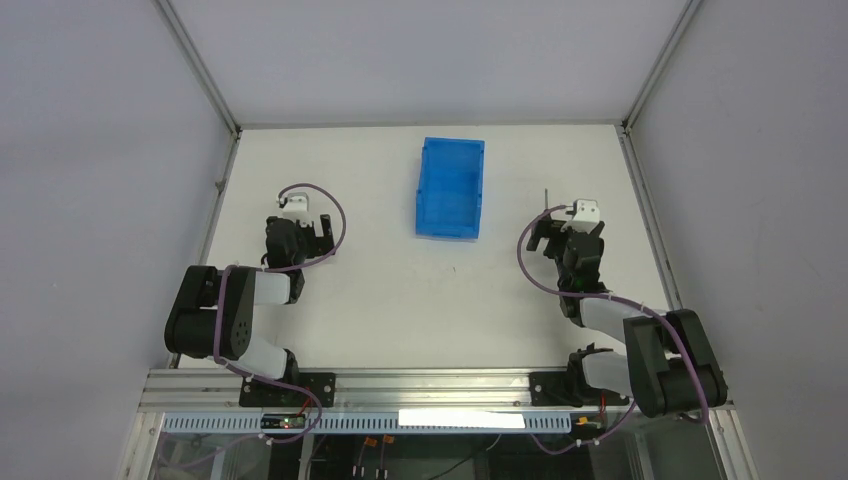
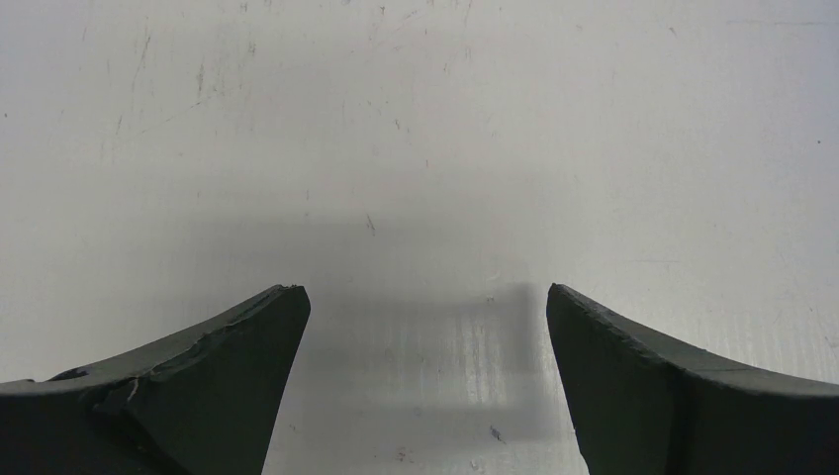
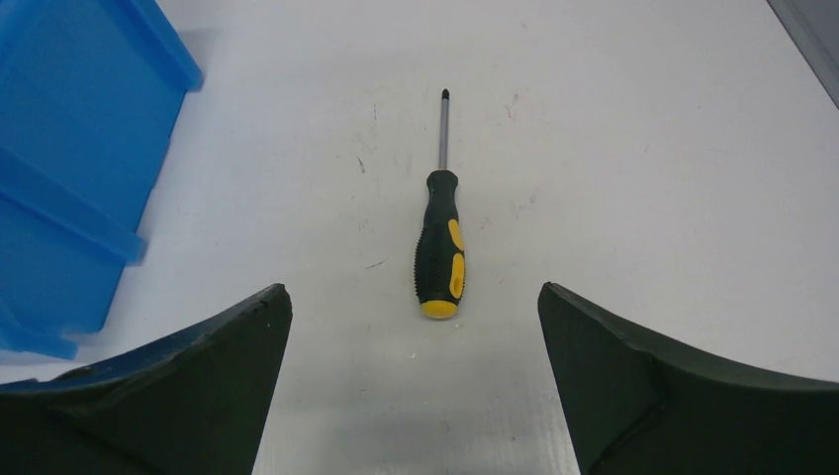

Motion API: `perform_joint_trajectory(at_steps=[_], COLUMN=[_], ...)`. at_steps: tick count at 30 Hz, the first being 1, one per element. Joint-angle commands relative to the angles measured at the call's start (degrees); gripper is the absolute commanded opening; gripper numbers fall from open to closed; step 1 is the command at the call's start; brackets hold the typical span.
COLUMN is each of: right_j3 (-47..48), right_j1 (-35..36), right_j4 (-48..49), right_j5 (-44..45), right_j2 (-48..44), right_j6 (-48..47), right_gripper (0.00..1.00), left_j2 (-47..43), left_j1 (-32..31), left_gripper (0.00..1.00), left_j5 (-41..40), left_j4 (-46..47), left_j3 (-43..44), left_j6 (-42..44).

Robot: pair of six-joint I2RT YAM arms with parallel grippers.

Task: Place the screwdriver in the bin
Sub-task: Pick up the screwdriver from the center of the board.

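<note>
The screwdriver (image 3: pixel 439 252), with a black-and-yellow handle and a thin shaft, lies flat on the white table with its tip pointing away. My right gripper (image 3: pixel 412 288) is open, just short of the handle's butt end, and the handle lies in line with the gap between the jaws. In the top view only the thin shaft of the screwdriver (image 1: pixel 547 199) shows, beyond my right gripper (image 1: pixel 565 222). The blue bin (image 1: pixel 450 188) stands at the table's middle back, left of the right gripper; its wall shows in the right wrist view (image 3: pixel 69 148). My left gripper (image 2: pixel 425 289) is open and empty over bare table, also seen from above (image 1: pixel 298 222).
Metal frame rails (image 1: pixel 640 190) run along the table's left, right and back edges, with grey walls behind them. The right rail is close to the right gripper's outer side.
</note>
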Motion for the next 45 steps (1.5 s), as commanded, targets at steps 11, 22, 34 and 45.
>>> perform_joint_trajectory(at_steps=[11,22,34,45], right_j3=[3.1,10.9,34.9,58.9], right_j1=[-0.4,-0.3,-0.3,-0.3], right_j4=[-0.6,-16.5,-48.3,-65.4], right_j5=[1.8,0.8,-2.7,-4.4], right_j2=[1.1,-4.7,-11.7,-8.7], right_j6=[1.2,1.0,2.1,-0.6], right_gripper=[0.99,0.99,0.99,0.99], left_j2=[-0.6,-0.5,-0.6,-0.5], left_j1=[0.8,0.7,0.7,0.7], left_gripper=[1.0,1.0,1.0,1.0], left_j5=[-0.1,0.0,0.0,0.0], left_j4=[1.5,1.5,1.5,1.5], left_j3=[1.0,1.0,1.0,1.0], left_j6=[-0.5,-0.5,-0.5,-0.4])
